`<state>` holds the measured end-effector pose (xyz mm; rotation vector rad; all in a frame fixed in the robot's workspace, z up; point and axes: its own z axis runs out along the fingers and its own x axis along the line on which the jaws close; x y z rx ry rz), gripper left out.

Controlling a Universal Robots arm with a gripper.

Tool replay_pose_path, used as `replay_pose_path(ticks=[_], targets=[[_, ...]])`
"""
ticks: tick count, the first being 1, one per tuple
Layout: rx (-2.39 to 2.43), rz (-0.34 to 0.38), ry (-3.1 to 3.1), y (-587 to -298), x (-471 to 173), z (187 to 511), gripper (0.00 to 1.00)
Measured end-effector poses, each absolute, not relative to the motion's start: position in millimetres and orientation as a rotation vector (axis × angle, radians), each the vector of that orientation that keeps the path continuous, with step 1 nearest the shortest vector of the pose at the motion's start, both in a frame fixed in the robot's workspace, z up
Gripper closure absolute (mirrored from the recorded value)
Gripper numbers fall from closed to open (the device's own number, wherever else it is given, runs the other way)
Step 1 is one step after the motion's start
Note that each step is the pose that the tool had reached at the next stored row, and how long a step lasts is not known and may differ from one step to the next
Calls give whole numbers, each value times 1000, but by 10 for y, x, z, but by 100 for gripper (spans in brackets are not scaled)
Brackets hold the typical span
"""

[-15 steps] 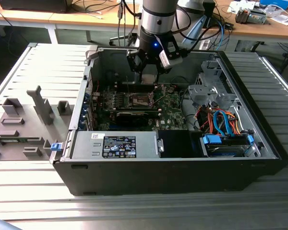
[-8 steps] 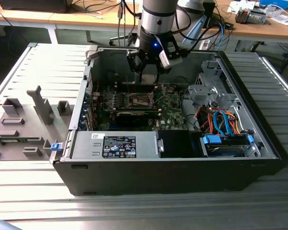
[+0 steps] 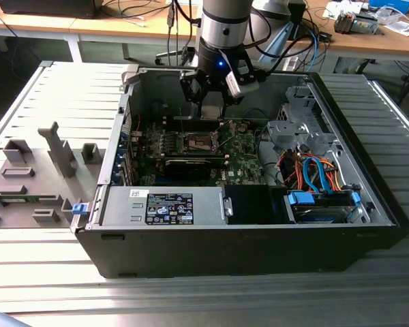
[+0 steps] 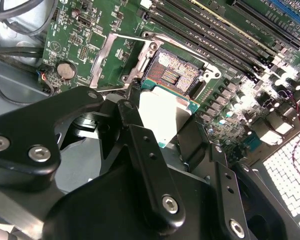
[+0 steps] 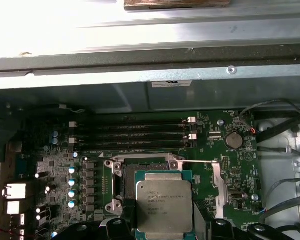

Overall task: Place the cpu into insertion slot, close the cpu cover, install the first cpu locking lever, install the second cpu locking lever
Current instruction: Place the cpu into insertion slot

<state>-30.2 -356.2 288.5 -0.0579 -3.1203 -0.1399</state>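
My gripper (image 3: 211,107) hangs inside the open computer case (image 3: 191,252), above the green board. It is shut on the cpu (image 5: 165,207), a flat square chip with a dull silver top, held at two opposite edges by black fingers (image 4: 142,150). In the second wrist view the cpu (image 4: 165,112) is level and sits just short of the insertion slot (image 4: 174,75). In the first wrist view the chip overlaps part of the insertion slot (image 5: 124,176). The cpu cover (image 4: 101,59) is swung open beside the slot, and it shows edge-on as the cpu cover (image 5: 217,186). A thin wire lever (image 5: 195,161) lies by it.
Black memory slots (image 5: 130,135) run along one side of the socket. Blue, orange and red cables (image 3: 313,174) and a drive cage (image 3: 293,129) fill the exterior view's right of the case. A power supply (image 3: 163,204) lies at the front. Grey fixtures (image 3: 27,170) stand on the table.
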Motion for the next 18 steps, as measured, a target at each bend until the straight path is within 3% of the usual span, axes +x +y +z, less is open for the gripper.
replay_pose_path(ticks=[18], targets=[[-83,-140,-3120,-3562,-302,2885,46]])
